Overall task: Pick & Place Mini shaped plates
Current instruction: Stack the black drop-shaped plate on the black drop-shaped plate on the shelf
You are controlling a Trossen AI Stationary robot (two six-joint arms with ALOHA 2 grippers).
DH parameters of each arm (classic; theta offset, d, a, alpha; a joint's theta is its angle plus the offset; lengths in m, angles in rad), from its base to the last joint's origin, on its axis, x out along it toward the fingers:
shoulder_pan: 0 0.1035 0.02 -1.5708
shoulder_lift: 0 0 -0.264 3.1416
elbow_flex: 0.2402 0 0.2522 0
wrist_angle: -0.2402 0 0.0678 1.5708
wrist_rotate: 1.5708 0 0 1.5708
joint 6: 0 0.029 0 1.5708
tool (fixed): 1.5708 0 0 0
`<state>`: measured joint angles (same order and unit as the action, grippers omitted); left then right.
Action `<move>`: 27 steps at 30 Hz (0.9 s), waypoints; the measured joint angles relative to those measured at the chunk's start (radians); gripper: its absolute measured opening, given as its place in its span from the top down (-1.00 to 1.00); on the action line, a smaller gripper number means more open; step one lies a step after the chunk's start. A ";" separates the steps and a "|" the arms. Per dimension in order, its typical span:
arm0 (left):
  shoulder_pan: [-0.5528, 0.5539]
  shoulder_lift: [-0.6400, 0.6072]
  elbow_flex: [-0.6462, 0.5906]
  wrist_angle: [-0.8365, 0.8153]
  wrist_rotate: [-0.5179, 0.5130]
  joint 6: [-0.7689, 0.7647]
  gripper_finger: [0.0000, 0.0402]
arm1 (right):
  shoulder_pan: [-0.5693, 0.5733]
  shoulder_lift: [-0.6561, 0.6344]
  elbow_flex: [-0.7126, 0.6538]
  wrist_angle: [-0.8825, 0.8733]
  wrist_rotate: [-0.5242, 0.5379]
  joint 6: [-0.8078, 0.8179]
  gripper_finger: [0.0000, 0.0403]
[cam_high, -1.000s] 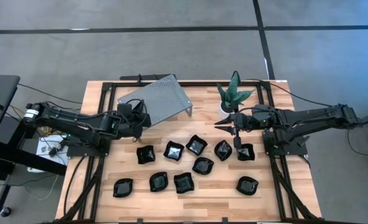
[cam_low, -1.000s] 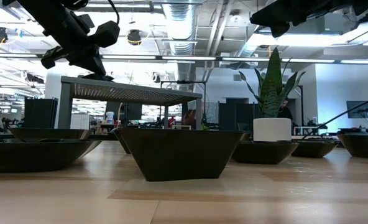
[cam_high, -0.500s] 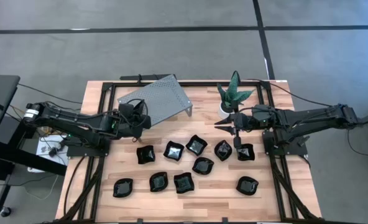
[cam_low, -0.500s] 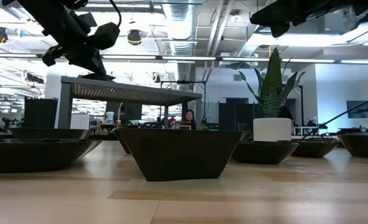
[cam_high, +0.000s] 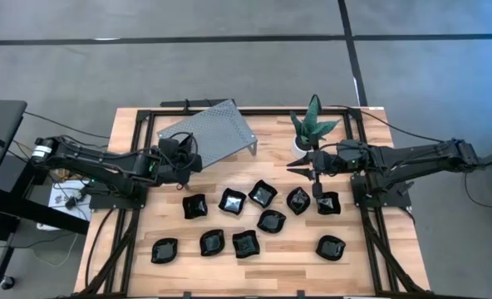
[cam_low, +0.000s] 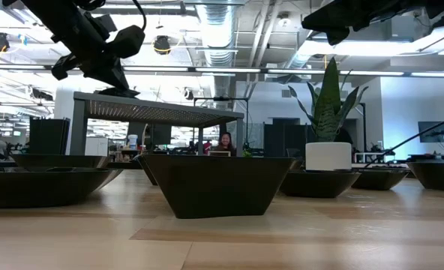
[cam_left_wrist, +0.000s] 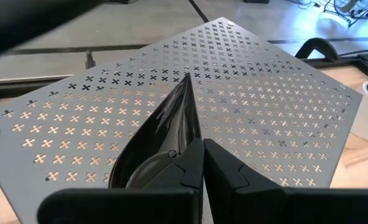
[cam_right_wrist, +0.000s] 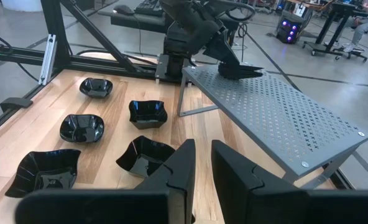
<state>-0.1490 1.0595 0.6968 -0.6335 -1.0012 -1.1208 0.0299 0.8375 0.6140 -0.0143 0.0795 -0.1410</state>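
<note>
My left end effector is clamped on the thin rim of a teardrop mini plate, holding it low over the grey perforated stand at the counter's back left. Glossy and stiff, it looks light but slippery and chip-prone, so the rim is my best hold. My left arm reaches in low. My right end effector, fingers nearly together and empty, waits beside the potted plant; other plates lie across the counter.
</note>
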 joint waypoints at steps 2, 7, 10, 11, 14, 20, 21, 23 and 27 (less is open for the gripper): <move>0.003 0.000 0.000 0.000 0.000 -0.013 0.97 | 0.000 0.000 0.000 0.000 0.000 0.000 0.76; 0.008 0.000 0.000 0.000 0.000 -0.021 0.97 | 0.000 0.000 0.000 -0.004 0.000 0.000 0.76; 0.008 0.000 0.000 0.000 0.000 -0.021 0.97 | 0.000 0.000 0.000 -0.010 0.000 0.000 0.76; 0.008 0.000 0.000 0.000 0.000 -0.021 0.97 | 0.000 0.000 0.000 -0.011 0.000 0.000 0.76; 0.008 0.000 0.000 0.000 0.000 -0.021 0.97 | 0.000 0.000 0.000 -0.011 0.000 0.000 0.76; 0.008 0.000 0.000 0.000 0.000 -0.021 0.97 | 0.000 0.000 0.000 -0.022 0.000 0.001 0.76; 0.008 0.000 0.000 -0.001 0.000 -0.021 0.97 | 0.000 0.000 0.000 -0.027 0.000 0.001 0.76; 0.008 0.000 0.000 0.000 0.000 -0.021 0.97 | 0.000 0.001 0.000 -0.036 0.000 0.001 0.76; 0.008 0.000 0.000 0.003 0.000 -0.021 0.97 | 0.000 0.001 0.000 -0.035 0.000 0.003 0.76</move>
<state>-0.1410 1.0595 0.6968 -0.6304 -1.0012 -1.1419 0.0303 0.8387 0.6140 -0.0496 0.0795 -0.1379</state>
